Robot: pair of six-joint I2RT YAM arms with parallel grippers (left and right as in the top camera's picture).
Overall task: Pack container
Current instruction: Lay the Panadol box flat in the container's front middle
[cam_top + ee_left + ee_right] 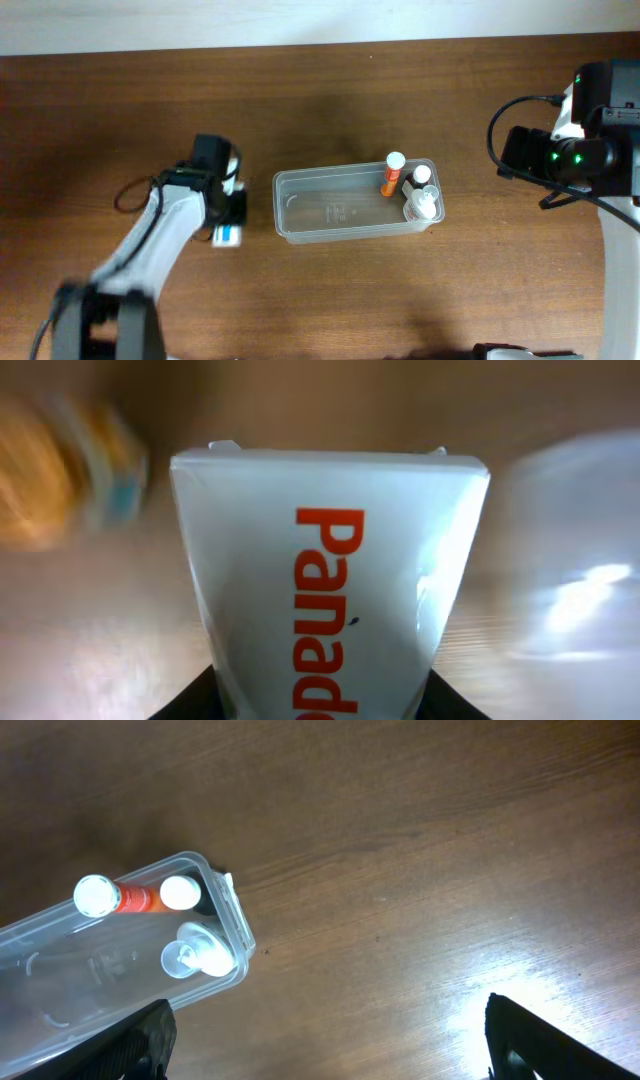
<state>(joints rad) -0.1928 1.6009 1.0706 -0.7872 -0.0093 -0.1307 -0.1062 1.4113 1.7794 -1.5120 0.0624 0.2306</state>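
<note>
White box [330, 580] in left tool [230, 222], beside container [330, 212]

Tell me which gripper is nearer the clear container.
Left. The left gripper, holding a white box, is just left of the container; the right gripper hangs open farther off to its right.

Clear, shallow, rectangular container [330, 210], rounded corners and rimmed edge, lying flat and open-topped. Ahead and to the left of the right gripper's fingers [135, 1042], well apart. Three small bottles [420, 205] upright at the end nearest those fingers.
</note>
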